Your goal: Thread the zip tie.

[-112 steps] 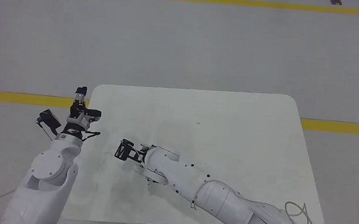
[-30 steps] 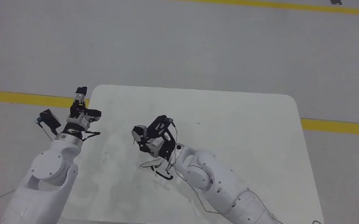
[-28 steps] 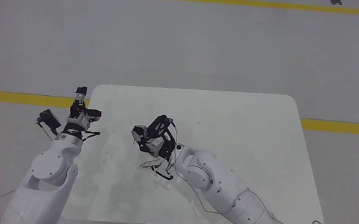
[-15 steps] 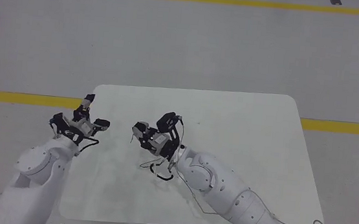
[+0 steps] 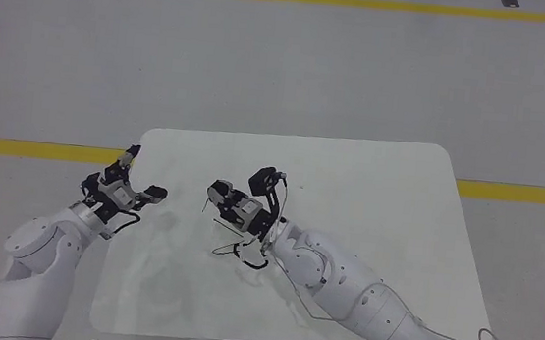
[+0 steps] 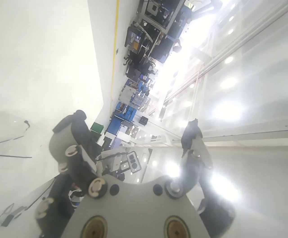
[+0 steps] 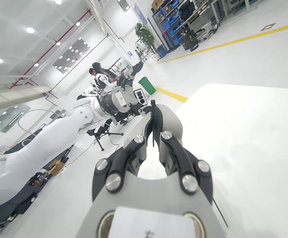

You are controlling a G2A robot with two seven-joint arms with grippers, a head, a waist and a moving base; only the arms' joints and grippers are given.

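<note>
Grips zip tie (image 7: 153,126) in closed right pincer (image 7: 155,111), over table (image 5: 367,209).
Shows tie head just past fingertips (image 7: 167,115); holds left pincer (image 6: 135,121) open, near, opposite it.

Half-hidden: zip tie (image 7: 154,135) inside the right gripper (image 7: 154,112)
Its strap vanishes between the pinching fingers, the thin tail ducks behind the gripper's body, and glare beside the left gripper (image 6: 136,121) washes out one finger's base.

Top cam sits high up, aimed down at the white table (image 5: 370,179) plus the floor (image 5: 262,70) beyond. Wrist cams ride close behind their own jaws, pointing outward past them. Right wrist and top both catch the left gripper (image 7: 140,88).
</note>
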